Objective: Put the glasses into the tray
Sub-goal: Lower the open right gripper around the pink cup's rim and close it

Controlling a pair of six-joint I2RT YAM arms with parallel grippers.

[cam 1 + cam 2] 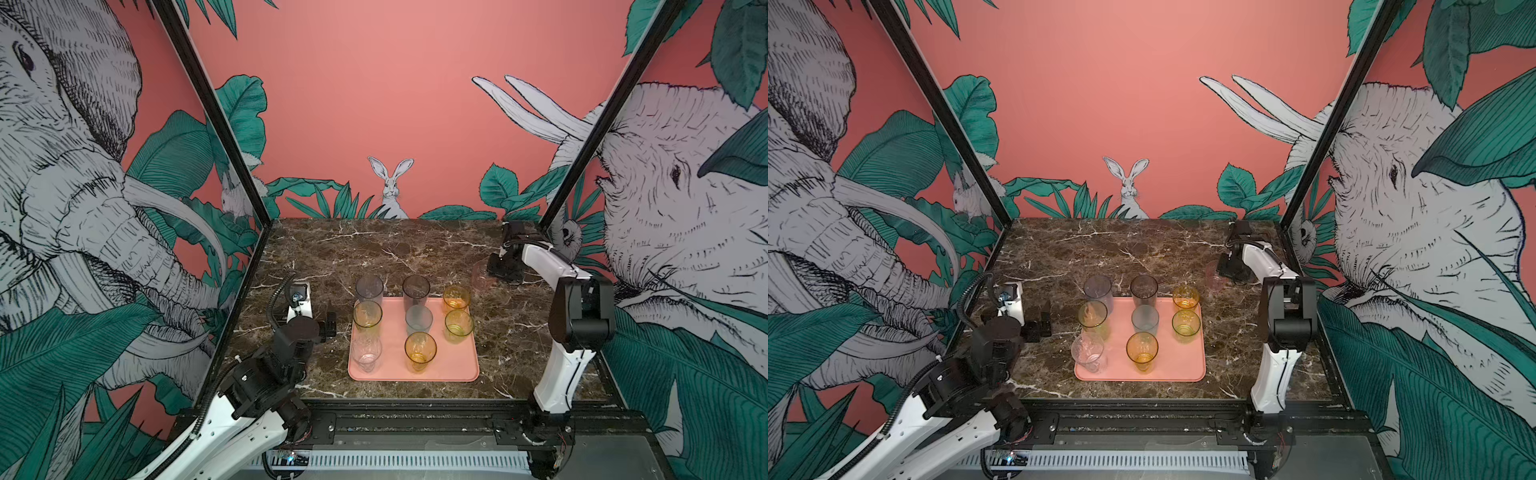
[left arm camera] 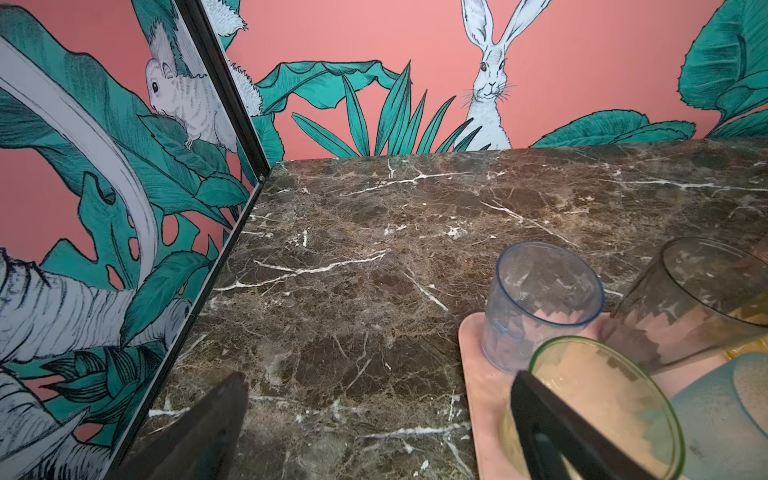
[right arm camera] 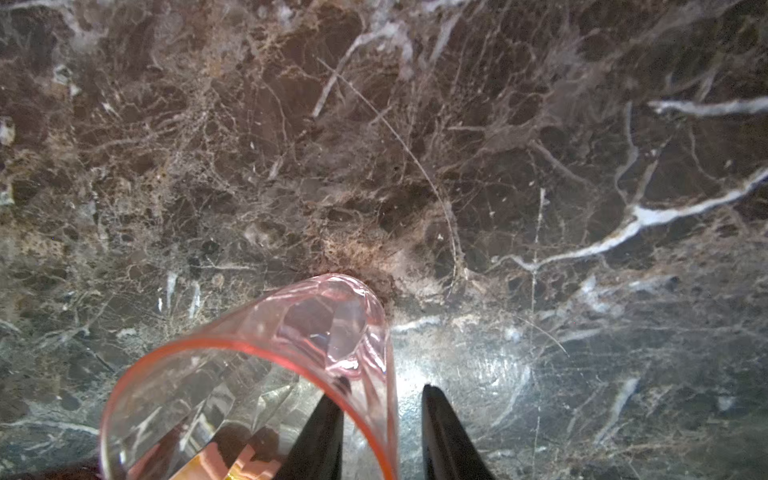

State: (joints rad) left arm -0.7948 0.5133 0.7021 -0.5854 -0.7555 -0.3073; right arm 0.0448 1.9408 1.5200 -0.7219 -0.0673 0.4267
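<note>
The salmon-pink tray (image 1: 453, 361) (image 1: 1183, 365) lies mid-table with several glasses standing on it, among them a clear one (image 1: 365, 355), an amber one (image 1: 420, 351) and a smoky dark one (image 1: 416, 291). A pink glass (image 1: 482, 276) (image 3: 291, 353) stands apart on the marble, behind the tray's far right corner. My right gripper (image 3: 380, 392) (image 1: 494, 272) straddles its rim, one finger inside and one outside, with a gap left at the outer finger. My left gripper (image 2: 379, 376) (image 1: 330, 322) hangs wide open over bare marble, just left of the tray, holding nothing.
The brown marble table (image 1: 374, 249) is walled by printed panels at the back and on both sides, with black frame posts (image 1: 257, 216) at the corners. The right arm's elbow (image 1: 582, 316) stands right of the tray. A black rail runs along the front edge.
</note>
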